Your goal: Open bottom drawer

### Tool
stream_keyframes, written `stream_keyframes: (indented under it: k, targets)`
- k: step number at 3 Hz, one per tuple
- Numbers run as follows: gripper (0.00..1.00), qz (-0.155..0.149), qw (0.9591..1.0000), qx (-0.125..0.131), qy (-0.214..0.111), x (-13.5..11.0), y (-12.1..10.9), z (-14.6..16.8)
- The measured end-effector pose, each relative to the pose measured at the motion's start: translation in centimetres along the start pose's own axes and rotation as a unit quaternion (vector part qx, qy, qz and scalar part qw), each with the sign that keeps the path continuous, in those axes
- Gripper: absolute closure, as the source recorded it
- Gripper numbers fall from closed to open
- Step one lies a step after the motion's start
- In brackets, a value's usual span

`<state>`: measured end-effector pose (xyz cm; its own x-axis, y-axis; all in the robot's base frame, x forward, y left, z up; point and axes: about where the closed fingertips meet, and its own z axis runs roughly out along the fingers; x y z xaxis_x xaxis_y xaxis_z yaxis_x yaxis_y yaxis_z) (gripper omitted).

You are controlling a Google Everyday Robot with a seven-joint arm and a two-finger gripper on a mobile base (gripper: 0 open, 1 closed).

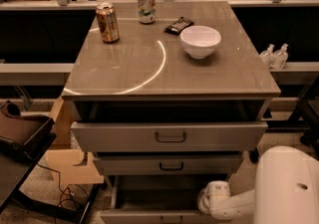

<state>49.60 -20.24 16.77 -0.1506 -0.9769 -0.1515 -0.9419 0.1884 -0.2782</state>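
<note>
The bottom drawer (pixel 149 216) is the lowest of the cabinet's three light-grey drawers. It stands pulled out toward me, with its dark inside showing behind the narrow front panel. Its handle sits at the frame's bottom edge and is barely visible. My gripper (pixel 213 201) shows only as the white rounded end of the arm, at the drawer's right front corner, close to the front panel. The arm reaches in from my white body (pixel 286 188) at the lower right.
The top drawer (pixel 169 137) and the middle drawer (pixel 169 165) are both partly pulled out. On the cabinet top stand two cans (pixel 107 22), a white bowl (pixel 200 41) and a dark wrapped bar (pixel 178 25). A dark chair (pixel 22 138) and cardboard (pixel 65 166) are at the left.
</note>
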Motion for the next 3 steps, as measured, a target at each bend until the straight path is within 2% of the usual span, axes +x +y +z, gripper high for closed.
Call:
stream_keyframes:
  k: [1, 3]
  targets:
    - [1.0, 0.0, 1.0, 0.0, 0.0, 0.0, 0.0, 0.0]
    - [1.0, 0.003, 0.9981, -0.051, 0.033, 1.1, 5.8, -1.6]
